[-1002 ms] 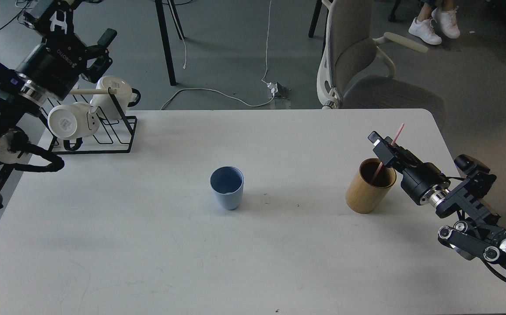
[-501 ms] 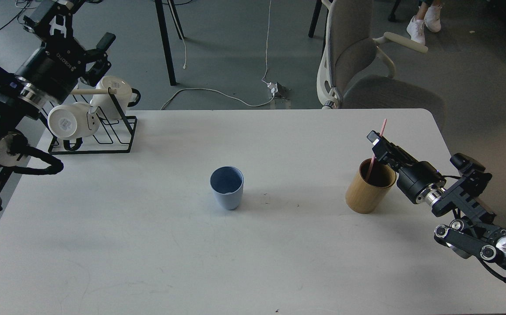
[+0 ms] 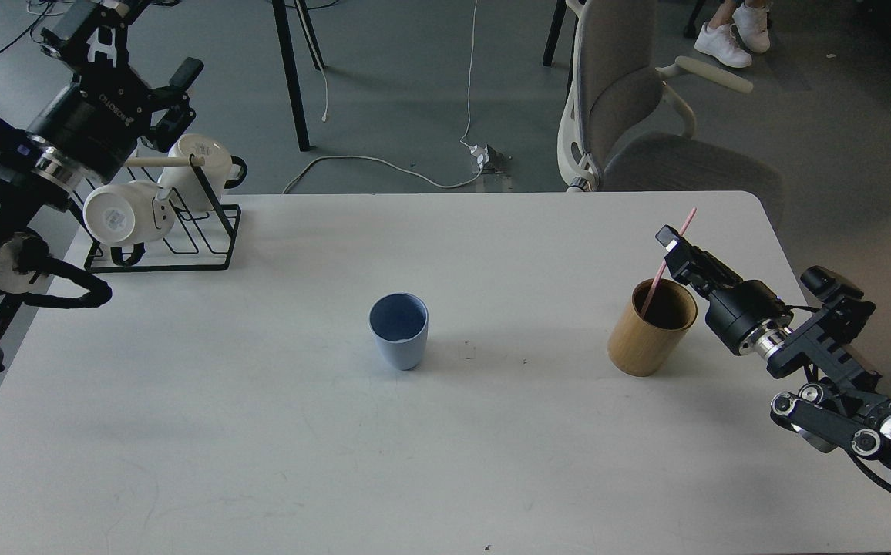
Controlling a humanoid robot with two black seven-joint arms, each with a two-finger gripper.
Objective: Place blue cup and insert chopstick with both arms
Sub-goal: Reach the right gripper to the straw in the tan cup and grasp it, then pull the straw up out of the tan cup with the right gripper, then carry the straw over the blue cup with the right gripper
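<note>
The blue cup (image 3: pixel 398 331) stands upright and empty at the middle of the white table (image 3: pixel 276 447). The pink chopstick (image 3: pixel 687 220) leans with its lower end inside the tan bamboo holder (image 3: pixel 648 341) at the right. My right gripper (image 3: pixel 670 242) is shut on the chopstick just above the holder's rim. My left gripper (image 3: pixel 181 95) is open and empty, high at the far left above the mug rack, far from the cup.
A black wire rack (image 3: pixel 183 235) with two white mugs (image 3: pixel 118 217) and a wooden rod stands at the table's back left corner. A grey office chair (image 3: pixel 630 116) is behind the table's far edge. A person's feet show at the top right.
My right gripper has shifted slightly with the pink chopstick, which swung left and then back right while its lower end stayed in the bamboo holder. The left arm moved only slightly at first.
</note>
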